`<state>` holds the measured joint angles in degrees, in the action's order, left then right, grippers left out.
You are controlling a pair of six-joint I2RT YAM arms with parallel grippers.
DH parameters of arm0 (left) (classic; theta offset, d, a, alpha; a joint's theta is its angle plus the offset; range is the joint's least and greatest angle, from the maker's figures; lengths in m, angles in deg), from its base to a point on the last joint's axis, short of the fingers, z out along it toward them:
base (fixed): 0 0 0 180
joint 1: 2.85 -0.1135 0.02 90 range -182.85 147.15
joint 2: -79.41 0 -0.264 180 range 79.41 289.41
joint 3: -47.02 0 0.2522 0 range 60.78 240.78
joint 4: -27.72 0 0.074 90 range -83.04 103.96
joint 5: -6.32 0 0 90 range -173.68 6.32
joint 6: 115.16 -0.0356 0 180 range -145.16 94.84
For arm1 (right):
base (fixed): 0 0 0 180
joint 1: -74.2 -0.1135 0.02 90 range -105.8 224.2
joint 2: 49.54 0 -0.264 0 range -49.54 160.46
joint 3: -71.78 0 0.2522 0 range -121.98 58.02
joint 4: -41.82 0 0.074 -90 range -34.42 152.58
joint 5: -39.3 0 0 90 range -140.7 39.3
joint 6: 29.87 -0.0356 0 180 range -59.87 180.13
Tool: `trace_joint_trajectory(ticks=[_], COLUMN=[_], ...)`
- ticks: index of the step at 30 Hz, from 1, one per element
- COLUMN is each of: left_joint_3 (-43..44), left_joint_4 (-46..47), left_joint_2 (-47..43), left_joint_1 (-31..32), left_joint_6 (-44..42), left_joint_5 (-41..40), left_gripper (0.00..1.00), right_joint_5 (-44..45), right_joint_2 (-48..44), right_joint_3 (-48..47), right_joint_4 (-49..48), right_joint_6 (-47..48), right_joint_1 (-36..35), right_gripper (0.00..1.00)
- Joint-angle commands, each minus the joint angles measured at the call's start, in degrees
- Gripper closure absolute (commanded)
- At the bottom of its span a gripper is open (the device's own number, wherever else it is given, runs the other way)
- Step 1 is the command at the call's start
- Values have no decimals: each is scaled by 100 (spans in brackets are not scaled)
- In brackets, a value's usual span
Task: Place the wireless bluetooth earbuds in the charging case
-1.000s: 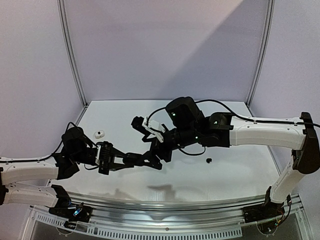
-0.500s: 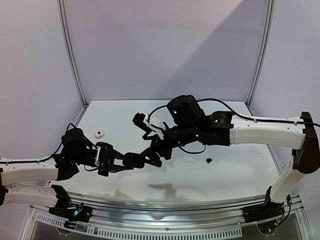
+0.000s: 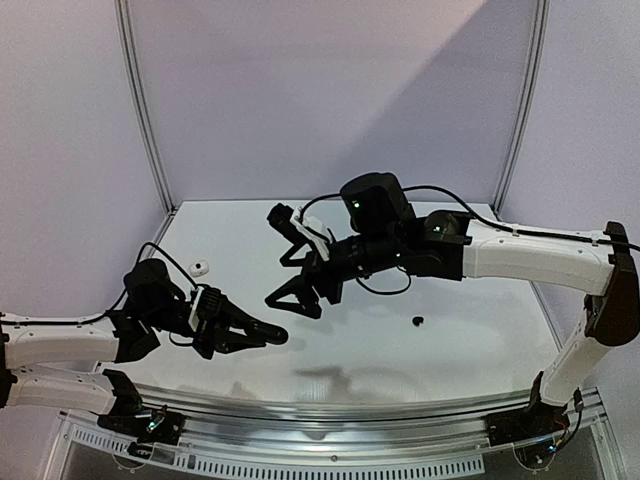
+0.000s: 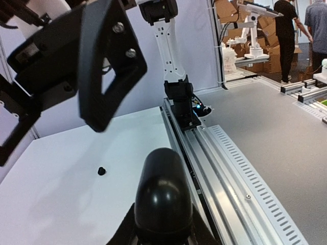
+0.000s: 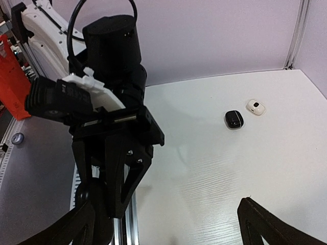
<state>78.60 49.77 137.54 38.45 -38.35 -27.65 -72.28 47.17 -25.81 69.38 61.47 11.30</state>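
Observation:
My left gripper [image 3: 262, 336] is shut on a glossy black oval charging case [image 4: 162, 196], which fills the bottom of the left wrist view and hangs well above the table's near part. No open lid shows on it. One tiny black earbud [image 3: 418, 321] lies alone on the white table right of centre, also seen as a speck [image 4: 102, 170] beyond the case. My right gripper [image 3: 285, 263] hovers open and empty above and just behind the left one; its fingers [image 5: 265, 227] frame bare table.
A small white oval case [image 3: 200, 266] lies at the table's left. In the right wrist view it [image 5: 255, 106] sits beside a black oval case [image 5: 234, 120]. The metal rail [image 4: 225, 168] runs along the near edge. The left arm [image 5: 110, 46] stands close before the right gripper.
The two grippers, close together a second ago, have come apart. My left gripper turned and shifted slightly toward the near edge with the case, and the open right gripper rose and moved away.

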Motion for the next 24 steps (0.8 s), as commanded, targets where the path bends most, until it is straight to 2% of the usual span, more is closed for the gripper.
trace_joint_trajectory(ticks=[1, 8, 13, 18, 20, 24], left_joint_3=[-51, -25, 63, 72, 72, 89], left_joint_4=[-23, 40, 99, 254, 272, 387], left_joint_2=[67, 58, 3, -21, -49, -74], left_joint_1=[102, 75, -36, -51, -68, -103], left_joint_6=[295, 623, 1229, 1260, 1292, 1525], left_joint_5=[237, 90, -462, -456, -503, -573], left_gripper=[100, 100, 100, 100, 100, 100], right_joint_5=[-156, -195, 212, 124, 126, 196], right_joint_2=[-117, -193, -239, -362, -276, -139], right_joint_3=[-263, -217, -164, 286, 211, 221], right_joint_4=[-217, -74, 182, -113, 130, 291], right_joint_6=[-273, -253, 241, -73, -98, -148], right_joint_1=[113, 125, -318, -321, -325, -361], right_gripper=[1, 1, 1, 1, 4, 17])
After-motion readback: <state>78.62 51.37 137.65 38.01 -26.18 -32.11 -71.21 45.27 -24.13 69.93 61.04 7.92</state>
